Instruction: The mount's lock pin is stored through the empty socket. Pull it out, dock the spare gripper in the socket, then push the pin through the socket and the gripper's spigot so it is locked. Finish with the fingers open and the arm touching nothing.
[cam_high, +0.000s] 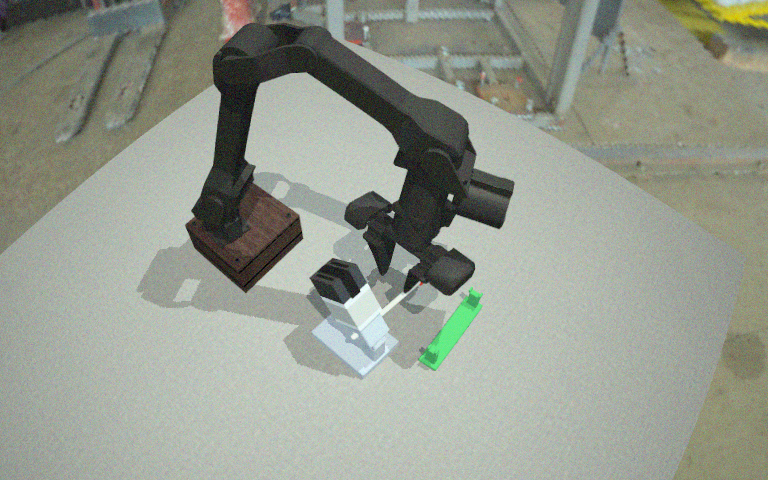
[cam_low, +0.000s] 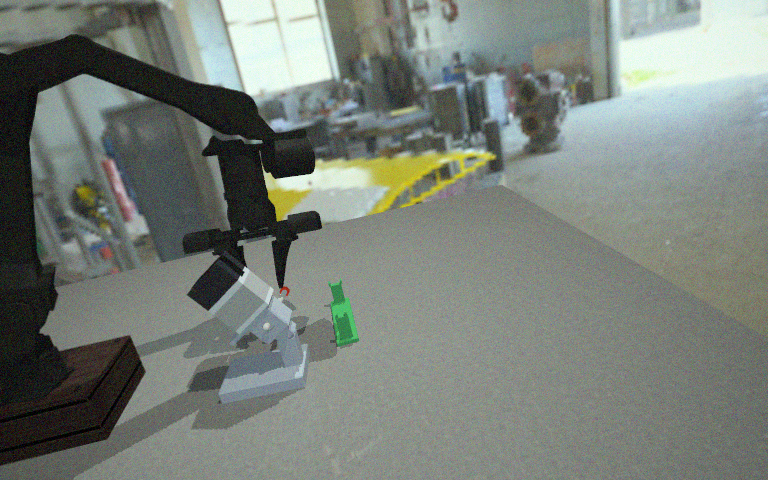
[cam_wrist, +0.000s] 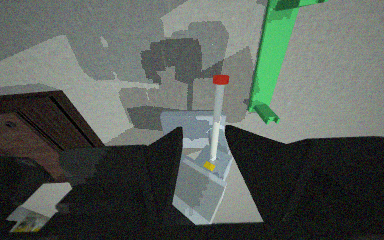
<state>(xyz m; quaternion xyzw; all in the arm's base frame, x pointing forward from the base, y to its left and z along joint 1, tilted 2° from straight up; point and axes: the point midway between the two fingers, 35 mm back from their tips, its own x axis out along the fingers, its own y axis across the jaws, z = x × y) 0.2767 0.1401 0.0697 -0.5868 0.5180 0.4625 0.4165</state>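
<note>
The pale blue-grey mount (cam_high: 339, 340) (cam_low: 263, 378) (cam_wrist: 186, 126) stands on the table with its socket tilted. The spare gripper (cam_high: 357, 308) (cam_low: 240, 301) (cam_wrist: 197, 192), white with black fingers, sits docked in the socket, leaning up. The white lock pin (cam_high: 397, 302) (cam_wrist: 218, 107) runs into the socket; its red head sticks well out on the near side in the wrist view, and a pale round end shows on the socket's opposite face in the top and exterior views. My gripper (cam_high: 395, 281) (cam_wrist: 203, 130) is open and empty, above and beside the pin. One finger is partly hidden in the exterior view.
A green rack (cam_high: 451, 335) (cam_low: 346, 326) (cam_wrist: 274, 62) with an upright cradle at each end lies on the table beside the mount, on the pin-head side. The arm's dark wooden base block (cam_high: 266, 223) (cam_low: 116, 384) (cam_wrist: 47, 132) is on the other side of the mount.
</note>
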